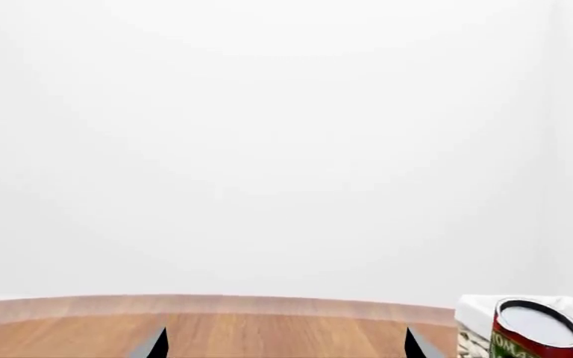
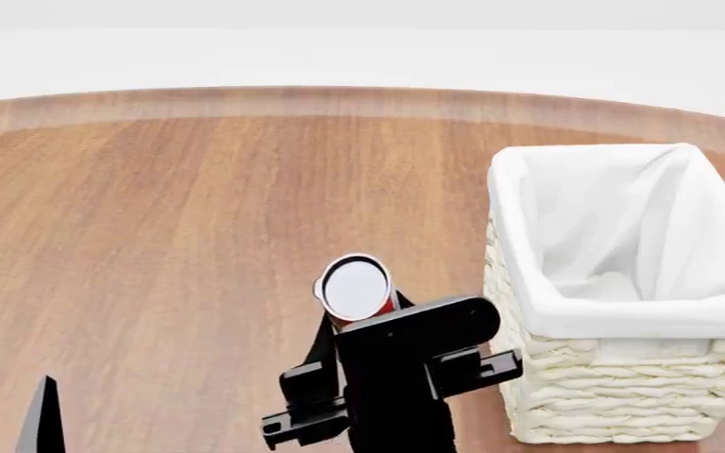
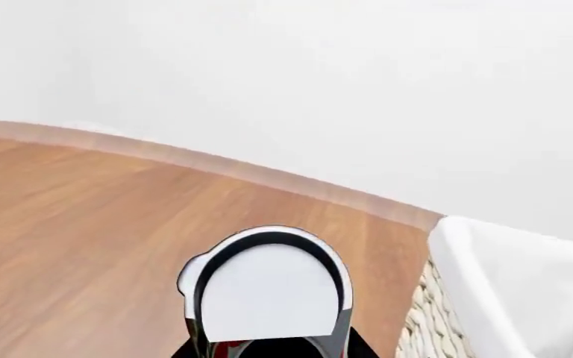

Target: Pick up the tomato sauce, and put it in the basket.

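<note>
Starting at the left of the head view, we only catch a dark sliver of our left gripper [image 2: 42, 415] poking up at the bottom edge, low over the wooden table [image 2: 186, 236]; its own wrist cam shows two black fingertips [image 1: 152, 344] set wide apart with bare wood between them, so that one is spread wide and carrying nothing. Moving to the middle, our right gripper [image 2: 360, 321] has the tomato sauce [image 2: 356, 291] clamped, the can tipped so its pale silver-white top faces the head camera with just a bit of red label peeking out under the rim. In the right wrist view the tomato sauce fills the lower middle, top rim and all, with the black fingers [image 3: 342, 347] hugging its sides at the very bottom. It looks lifted off the table, though we can't really tell how high. Over on the right sits the basket [image 2: 615, 377], cream wicker with the white cloth folded over the rim, nothing visible inside but the lining. The can is just beside the basket's near-left corner, not over the opening yet
</note>
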You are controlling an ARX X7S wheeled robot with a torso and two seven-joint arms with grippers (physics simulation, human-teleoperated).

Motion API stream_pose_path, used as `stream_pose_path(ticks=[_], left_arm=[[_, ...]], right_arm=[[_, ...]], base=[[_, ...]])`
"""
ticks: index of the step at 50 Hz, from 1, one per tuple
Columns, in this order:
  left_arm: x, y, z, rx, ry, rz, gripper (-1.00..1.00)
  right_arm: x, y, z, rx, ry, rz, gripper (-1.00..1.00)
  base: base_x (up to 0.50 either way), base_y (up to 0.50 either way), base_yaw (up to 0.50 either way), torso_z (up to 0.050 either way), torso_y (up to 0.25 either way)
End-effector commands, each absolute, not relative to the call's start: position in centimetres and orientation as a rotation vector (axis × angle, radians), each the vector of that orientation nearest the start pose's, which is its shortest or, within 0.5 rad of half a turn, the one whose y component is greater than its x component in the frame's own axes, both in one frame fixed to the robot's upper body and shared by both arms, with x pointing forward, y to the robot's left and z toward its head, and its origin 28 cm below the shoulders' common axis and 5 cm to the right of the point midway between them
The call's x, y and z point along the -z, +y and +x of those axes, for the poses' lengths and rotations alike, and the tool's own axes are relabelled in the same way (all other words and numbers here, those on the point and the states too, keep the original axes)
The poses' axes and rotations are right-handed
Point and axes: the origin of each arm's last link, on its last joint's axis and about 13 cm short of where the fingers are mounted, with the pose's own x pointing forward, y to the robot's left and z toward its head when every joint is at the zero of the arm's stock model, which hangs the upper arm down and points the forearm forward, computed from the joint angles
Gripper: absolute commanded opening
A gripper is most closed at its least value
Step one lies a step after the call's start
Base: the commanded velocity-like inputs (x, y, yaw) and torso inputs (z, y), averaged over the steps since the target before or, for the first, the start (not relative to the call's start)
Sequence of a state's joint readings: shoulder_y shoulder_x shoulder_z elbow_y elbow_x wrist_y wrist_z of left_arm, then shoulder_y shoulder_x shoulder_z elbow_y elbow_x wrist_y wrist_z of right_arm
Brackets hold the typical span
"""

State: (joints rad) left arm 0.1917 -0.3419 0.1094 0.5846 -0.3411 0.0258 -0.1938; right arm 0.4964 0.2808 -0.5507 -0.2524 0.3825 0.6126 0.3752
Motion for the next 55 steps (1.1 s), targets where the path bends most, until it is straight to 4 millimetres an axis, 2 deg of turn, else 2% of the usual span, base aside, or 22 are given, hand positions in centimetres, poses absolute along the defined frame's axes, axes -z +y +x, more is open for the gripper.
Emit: stream_pose_path(ticks=[1,14,21,32,42,55], left_arm=[[-10.1,22.7,16.0,0.096,-0.336,-0.1,1.0],[-10.0,22.6,15.9,0.1,-0.336,-0.102,1.0],[-10.1,22.6,15.9,0.1,-0.337,-0.105,1.0],[-10.2,22.6,15.8,0.101,-0.339,-0.102,1.0],[-10.0,22.5,15.9,0.104,-0.334,-0.102,1.0],[-10.0,22.5,15.9,0.101,-0.331,-0.102,1.0]], right_arm=[[-14.1,-5.5,30.3,-0.219,-0.017,-0.19,-1.0],[-17.9,-7.1,34.1,-0.177,-0.029,-0.175,-1.0],[-20.1,-7.8,35.2,-0.147,-0.052,-0.172,-1.0],[-22.4,-9.3,37.1,-0.089,-0.07,-0.173,-1.0],[-23.6,-11.5,38.1,0.008,-0.072,-0.135,-1.0],[-22.5,-14.4,39.3,0.124,-0.006,-0.096,-1.0]], base=[[0.0,0.0,0.0,0.0,0.0],[0.0,0.0,0.0,0.0,0.0],[0.0,0.0,0.0,0.0,0.0],[0.0,0.0,0.0,0.0,0.001],[0.0,0.0,0.0,0.0,0.0],[0.0,0.0,0.0,0.0,0.0]])
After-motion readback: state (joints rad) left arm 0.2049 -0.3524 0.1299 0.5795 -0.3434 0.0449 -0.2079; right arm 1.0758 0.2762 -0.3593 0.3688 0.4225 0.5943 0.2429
